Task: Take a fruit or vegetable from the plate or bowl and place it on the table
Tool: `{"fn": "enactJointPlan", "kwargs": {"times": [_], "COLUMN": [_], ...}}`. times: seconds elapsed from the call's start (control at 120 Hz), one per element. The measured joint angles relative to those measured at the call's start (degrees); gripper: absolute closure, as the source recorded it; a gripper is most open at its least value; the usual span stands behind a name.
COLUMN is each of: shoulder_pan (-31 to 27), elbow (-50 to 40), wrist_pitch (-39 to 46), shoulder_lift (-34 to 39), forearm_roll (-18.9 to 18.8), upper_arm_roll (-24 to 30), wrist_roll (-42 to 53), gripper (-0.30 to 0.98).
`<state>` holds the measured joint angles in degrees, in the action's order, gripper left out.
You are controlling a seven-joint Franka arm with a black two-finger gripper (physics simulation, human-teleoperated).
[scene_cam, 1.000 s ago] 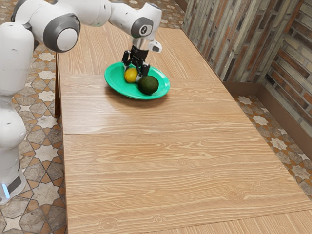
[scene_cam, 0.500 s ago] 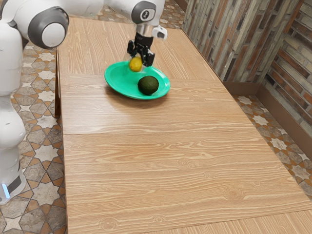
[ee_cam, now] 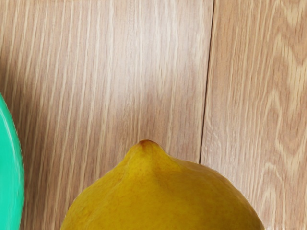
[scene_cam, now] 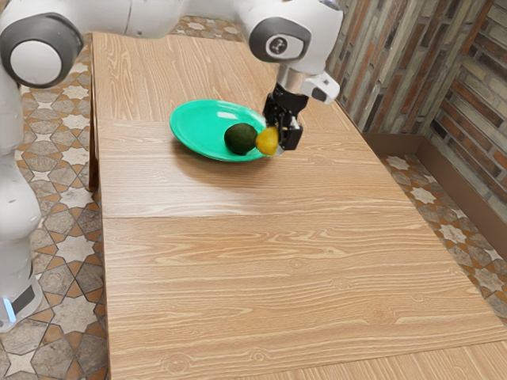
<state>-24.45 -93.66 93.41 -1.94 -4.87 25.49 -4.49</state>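
"What are you seeing down there?"

"The wooden table [scene_cam: 269,269] is spreading out below me, and my white arm [scene_cam: 146,16] is reaching over it from the exterior view's upper left. The green plate [scene_cam: 198,134] is lying on the wood."

"And your hand?"

"My black hand [scene_cam: 276,142] is pointing downward by the plate's rim, on the exterior view's right. Its two fingers are pinching the lemon from both sides."

"Is anything sitting on the plate?"

"Yes, the dark green avocado [scene_cam: 240,138] is resting there, close to that same rim. In the exterior view it is showing right beside the lemon; whether the two are touching, I can't tell."

"So where is the lemon [scene_cam: 268,142] now?"

"I'm holding it above the table. In the wrist view it is showing against the wood, with the plate's edge curving near it, and its small brown tip [ee_cam: 147,142] is sticking out."
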Motion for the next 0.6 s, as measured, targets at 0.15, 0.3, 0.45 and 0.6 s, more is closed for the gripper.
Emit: {"fn": "enactJointPlan", "kwargs": {"times": [0.15, 0.3, 0.45, 0.6], "shoulder_pan": [3.2, 2.2, -1.1, -1.2], "elbow": [-0.3, -0.3, -0.2, 0.1], "wrist_pitch": [-0.3, -0.5, -0.6, -0.7], "shoulder_lift": [-0.6, -1.2, -1.3, -1.4], "forearm_roll": [-1.3, -1.4, -1.4, -1.4], "upper_arm_roll": [3.6, 4.7, 4.7, 4.7], "wrist_roll": [-2.5, -4.4, -5.8, -6.9], "gripper": [0.36, 0.15, 0.05, 0.02]}}
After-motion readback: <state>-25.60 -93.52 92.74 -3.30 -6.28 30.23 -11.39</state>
